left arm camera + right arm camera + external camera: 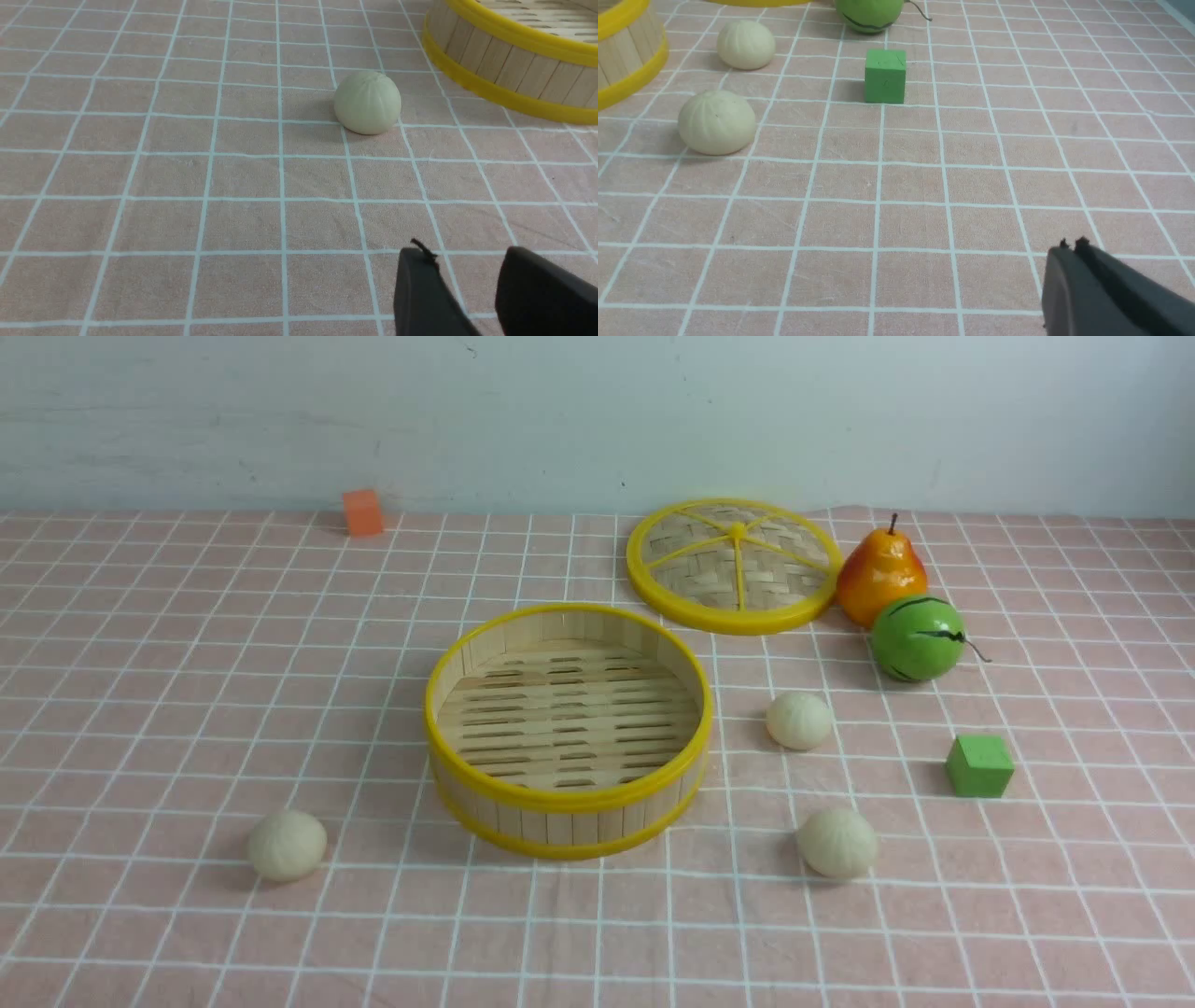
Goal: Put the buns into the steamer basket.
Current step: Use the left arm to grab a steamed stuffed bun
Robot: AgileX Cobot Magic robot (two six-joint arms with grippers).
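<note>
The left gripper point(467, 261) is nearest, low over the pink checked tablecloth point(187, 709). Its two dark fingers stand apart with bare cloth showing between them, and it has hold of nothing. The right gripper point(1073, 247) hangs over the near right of the cloth with its fingers pressed together tip to tip, also holding nothing. All three buns lie on the cloth outside the steamer basket point(560, 823), which stands upright near the middle of the table with its slatted floor in view. The left bun point(287, 845) sits at the near left of the basket, apart from its wall and well ahead of the left gripper's fingers. The near right bun point(836, 843) rests at the basket's near right, close to its lower yellow rim but not touching it. The far right bun point(799, 720) lies farther back on the same side. To the right of these two buns stands a green cube point(979, 765). Beyond it is a green striped ball point(917, 638), with an orange-yellow pear point(879, 574) just behind. The woven lid point(733, 567) lies just left of the pear, beyond the basket. A small orange cube point(362, 511) sits at the far left by the wall.
</note>
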